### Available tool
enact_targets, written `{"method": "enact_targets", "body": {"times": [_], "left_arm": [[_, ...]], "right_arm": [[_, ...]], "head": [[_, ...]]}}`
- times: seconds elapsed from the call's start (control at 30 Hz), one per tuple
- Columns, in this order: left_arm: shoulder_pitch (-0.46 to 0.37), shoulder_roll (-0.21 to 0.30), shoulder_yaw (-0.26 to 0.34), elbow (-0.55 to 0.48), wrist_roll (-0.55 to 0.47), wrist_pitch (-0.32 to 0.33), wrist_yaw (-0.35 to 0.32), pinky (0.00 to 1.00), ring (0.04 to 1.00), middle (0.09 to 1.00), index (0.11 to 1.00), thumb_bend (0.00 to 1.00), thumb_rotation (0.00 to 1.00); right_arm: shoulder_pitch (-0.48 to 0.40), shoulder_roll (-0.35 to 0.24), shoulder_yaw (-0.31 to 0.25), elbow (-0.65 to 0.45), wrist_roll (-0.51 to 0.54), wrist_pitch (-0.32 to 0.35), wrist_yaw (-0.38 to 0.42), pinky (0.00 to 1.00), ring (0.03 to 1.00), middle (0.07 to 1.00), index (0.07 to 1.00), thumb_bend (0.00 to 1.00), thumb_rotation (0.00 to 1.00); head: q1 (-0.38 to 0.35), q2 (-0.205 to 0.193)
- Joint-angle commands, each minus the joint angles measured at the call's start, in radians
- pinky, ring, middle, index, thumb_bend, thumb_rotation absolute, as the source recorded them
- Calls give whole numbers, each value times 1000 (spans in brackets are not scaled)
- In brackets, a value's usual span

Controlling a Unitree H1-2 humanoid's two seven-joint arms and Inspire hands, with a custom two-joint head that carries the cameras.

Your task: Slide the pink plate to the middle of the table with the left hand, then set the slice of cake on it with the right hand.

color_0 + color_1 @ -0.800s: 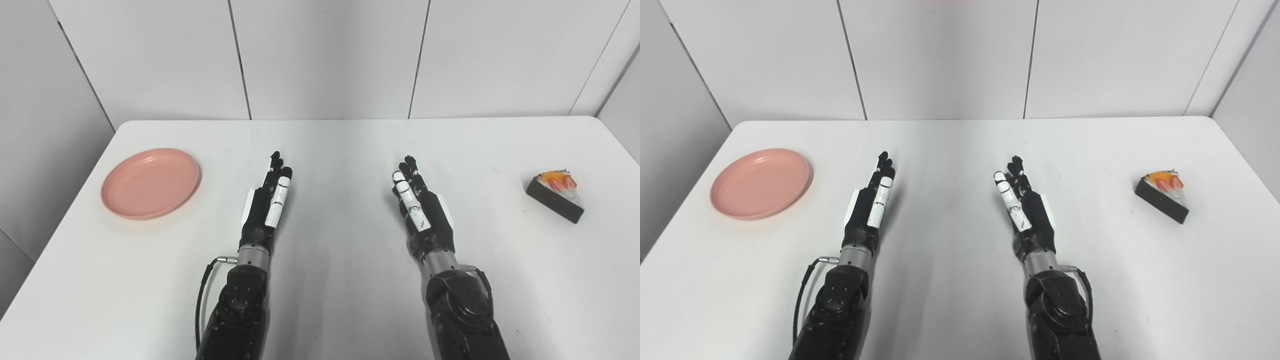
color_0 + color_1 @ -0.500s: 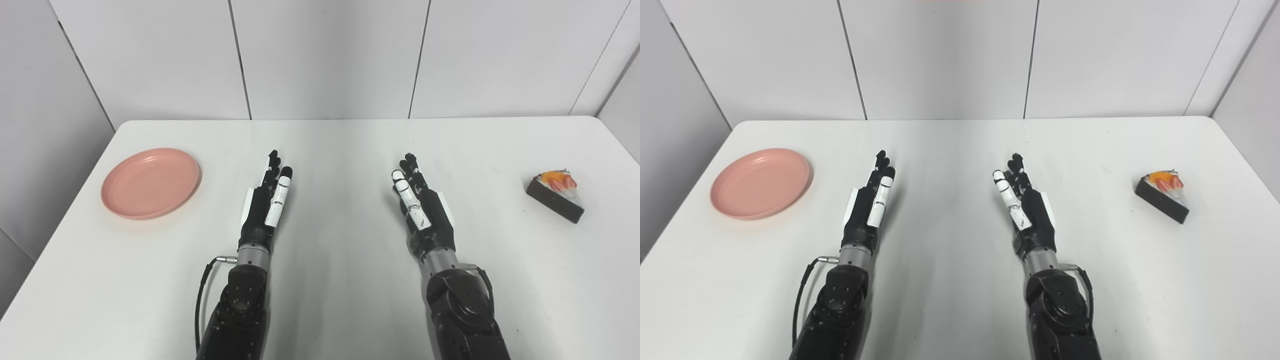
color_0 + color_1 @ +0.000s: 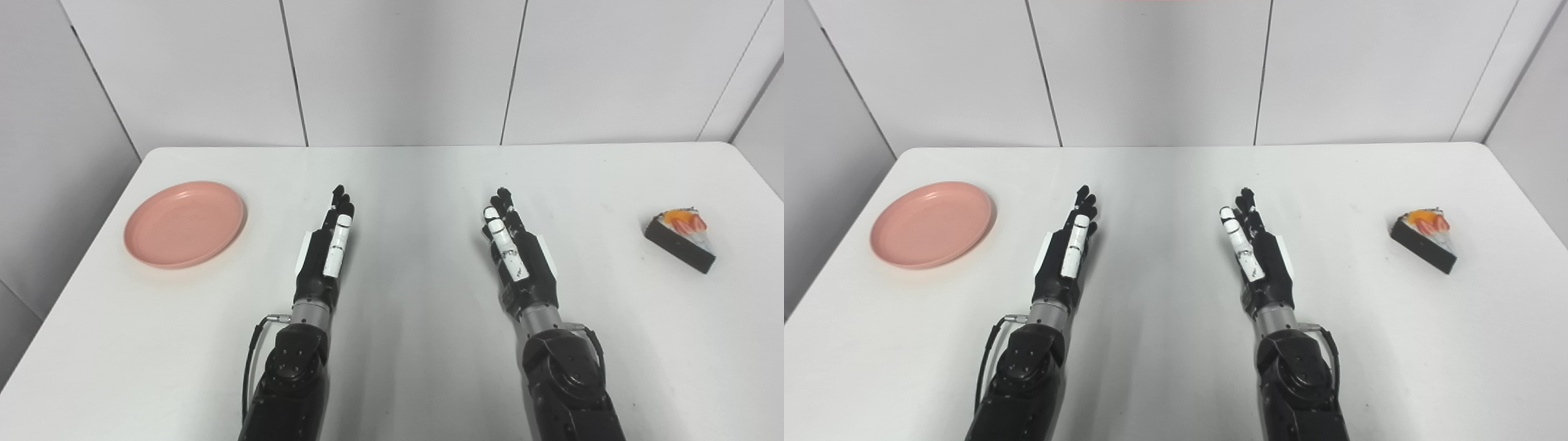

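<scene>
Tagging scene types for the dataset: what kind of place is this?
Probably a lab or test cell, not a kitchen: a bare white table boxed in by plain white wall panels, with only a pink plate and a slice of cake laid out.

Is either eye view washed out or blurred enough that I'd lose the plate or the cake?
Left eye view: even, soft light; the pink plate and the slice of cake are sharp, with only faint shadows. Right eye view: the same; a mild sheen runs down the table between the left hand and the right hand, hiding nothing.
</scene>
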Motion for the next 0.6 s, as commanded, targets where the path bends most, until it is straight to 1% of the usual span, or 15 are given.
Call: {"method": "enact_targets", "body": {"times": [0.0, 0.03, 0.07, 0.1, 0.2, 0.27, 0.3, 0.33, 0.37, 0.47, 0.5, 0.53, 0.57], "left_arm": [[-32, 2, -4, -25, -10, -23, -14, 1000, 1000, 1000, 1000, 589, 1000], [-30, 1, -4, -28, -11, -19, -16, 1000, 1000, 1000, 1000, 584, 1000], [-29, 2, -4, -31, -14, -15, -22, 1000, 1000, 1000, 1000, 582, 1000], [-28, 2, -4, -33, -16, -13, -26, 1000, 1000, 1000, 1000, 589, 1000], [-25, 5, -6, -43, -29, 6, -42, 1000, 1000, 1000, 1000, 611, 1000], [-26, 3, -5, -41, -30, 0, -44, 1000, 1000, 1000, 1000, 599, 1000], [-25, 5, -8, -45, -20, 3, -42, 1000, 1000, 1000, 1000, 598, 1000], [-23, 6, -10, -49, -13, 7, -40, 1000, 1000, 1000, 1000, 594, 1000], [-21, 7, -10, -58, -14, 24, -43, 1000, 1000, 1000, 1000, 592, 1000], [-18, 6, -9, -67, -25, 41, -50, 1000, 1000, 1000, 1000, 594, 1000], [-23, 5, -7, -50, -30, 17, -54, 1000, 1000, 1000, 1000, 593, 1000], [-26, 3, -6, -38, -34, -1, -57, 1000, 1000, 1000, 1000, 591, 1000], [-29, -3, -4, -22, -28, -24, -45, 1000, 1000, 1000, 1000, 595, 1000]], "right_arm": [[-43, -6, 11, -27, -14, -18, 9, 1000, 1000, 1000, 1000, 745, 793], [-43, -10, 15, -28, -28, -14, 6, 1000, 1000, 1000, 1000, 755, 837], [-43, -14, 18, -27, -35, -13, 7, 1000, 1000, 1000, 1000, 760, 861], [-43, -16, 20, -26, -39, -12, 8, 1000, 1000, 1000, 1000, 742, 888], [-42, -21, 25, -30, -45, 2, 8, 1000, 1000, 1000, 1000, 735, 933], [-42, -23, 28, -30, -53, -3, 7, 1000, 1000, 1000, 1000, 709, 958], [-43, -20, 23, -29, -36, 1, 14, 1000, 1000, 1000, 1000, 707, 960], [-43, -18, 19, -28, -23, 5, 19, 1000, 1000, 1000, 1000, 706, 936], [-43, -15, 15, -28, -11, 10, 23, 1000, 1000, 1000, 1000, 706, 921], [-44, -12, 11, -25, -3, 6, 20, 1000, 1000, 1000, 1000, 708, 887], [-43, -14, 13, -18, -12, -10, 16, 1000, 1000, 1000, 1000, 709, 883], [-42, -16, 14, -13, -18, -22, 14, 1000, 1000, 1000, 1000, 698, 884], [-39, -23, 20, -12, -37, -37, 10, 1000, 1000, 1000, 1000, 679, 900]], "head": [[1, 0], [1, 0], [0, 0], [0, 0], [0, -2], [-1, -1], [-1, -1], [-1, -1], [-1, -1], [6, -5], [49, -20], [49, -20], [98, -35]]}}
